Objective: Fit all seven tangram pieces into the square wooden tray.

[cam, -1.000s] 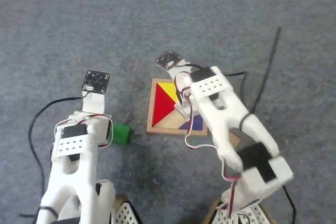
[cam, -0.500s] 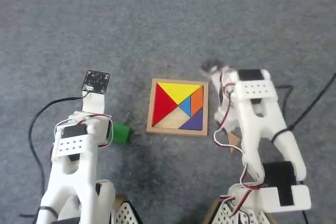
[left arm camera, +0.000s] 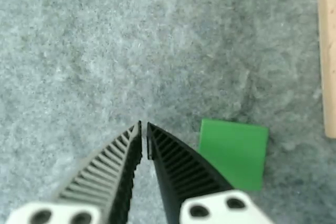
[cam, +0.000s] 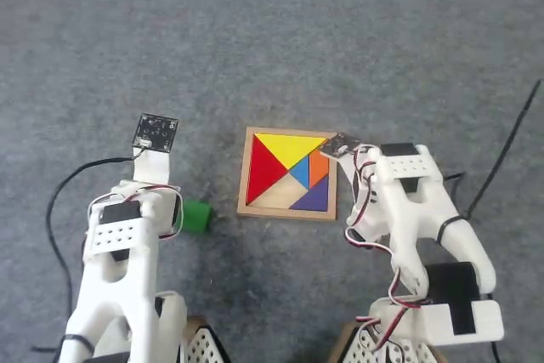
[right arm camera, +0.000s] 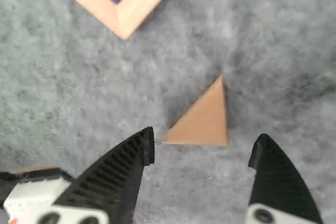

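The square wooden tray (cam: 247, 178) holds yellow (cam: 287, 147), red (cam: 263, 172), small blue (cam: 299, 176), orange (cam: 319, 166) and purple (cam: 313, 197) pieces, and its near-left part shows bare wood. A green square piece (cam: 196, 217) lies on the carpet left of the tray, just beside my shut left gripper (left arm camera: 143, 127). A brown triangle (right arm camera: 202, 119) lies flat on the carpet near the tray's corner (right arm camera: 123, 17). My right gripper (right arm camera: 206, 137) is open, with its fingers on either side of the triangle and apart from it.
Grey carpet covers the whole table. The right arm (cam: 408, 201) stands close to the tray's right edge, and the left arm (cam: 127, 235) is at the near left. The tray's wooden edge (left arm camera: 328, 51) is beyond the green piece. Cables trail beside both arms.
The right arm swung off the tray to its right side, then drew back and down over the brown triangle. The left arm and the green piece stayed put.
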Motion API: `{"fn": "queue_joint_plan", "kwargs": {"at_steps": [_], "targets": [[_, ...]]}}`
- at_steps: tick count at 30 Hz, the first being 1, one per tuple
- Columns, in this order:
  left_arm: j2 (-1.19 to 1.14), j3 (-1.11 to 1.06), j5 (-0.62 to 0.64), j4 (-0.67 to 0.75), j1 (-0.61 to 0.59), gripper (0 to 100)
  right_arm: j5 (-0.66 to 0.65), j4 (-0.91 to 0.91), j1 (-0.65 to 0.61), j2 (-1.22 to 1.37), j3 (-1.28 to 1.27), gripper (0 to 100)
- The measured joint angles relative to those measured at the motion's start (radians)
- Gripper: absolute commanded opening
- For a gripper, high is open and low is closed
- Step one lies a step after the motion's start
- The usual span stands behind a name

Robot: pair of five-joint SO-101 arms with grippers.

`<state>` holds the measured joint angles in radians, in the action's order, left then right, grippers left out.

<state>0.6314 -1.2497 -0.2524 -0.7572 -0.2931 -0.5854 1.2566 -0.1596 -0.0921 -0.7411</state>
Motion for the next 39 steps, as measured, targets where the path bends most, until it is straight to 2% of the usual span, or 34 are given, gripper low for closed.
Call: {"fn": "queue_joint_plan", "kwargs": {"at_steps": [3,9,13,20,24,26,29,35,39], "targets": [[0.0,0.0,0.0,0.0,0.0,1,0.034,-0.058,0.0,0.0,-0.032,28.9],[0.0,0.0,0.0,0.0,0.0,1,0.101,-0.107,0.008,-0.002,-0.04,15.7],[0.0,0.0,0.0,0.0,0.0,1,0.109,-0.144,0.035,-0.014,-0.049,11.7],[0.0,0.0,0.0,0.0,0.0,1,0.107,-0.163,0.077,-0.025,-0.061,12.6],[0.0,0.0,0.0,0.0,0.0,1,0.107,-0.163,0.08,-0.025,-0.061,21.6],[0.0,0.0,0.0,0.0,0.0,1,0.117,-0.16,0.078,-0.025,-0.061,22.8],[0.0,0.0,0.0,0.0,0.0,1,0.147,-0.158,0.078,-0.025,-0.061,18.5],[0.0,0.0,0.0,0.0,0.0,1,0.186,-0.163,0.087,-0.025,-0.061,3.2],[0.0,0.0,0.0,0.0,0.0,1,0.201,-0.163,0.089,-0.026,-0.063,3.1]]}}
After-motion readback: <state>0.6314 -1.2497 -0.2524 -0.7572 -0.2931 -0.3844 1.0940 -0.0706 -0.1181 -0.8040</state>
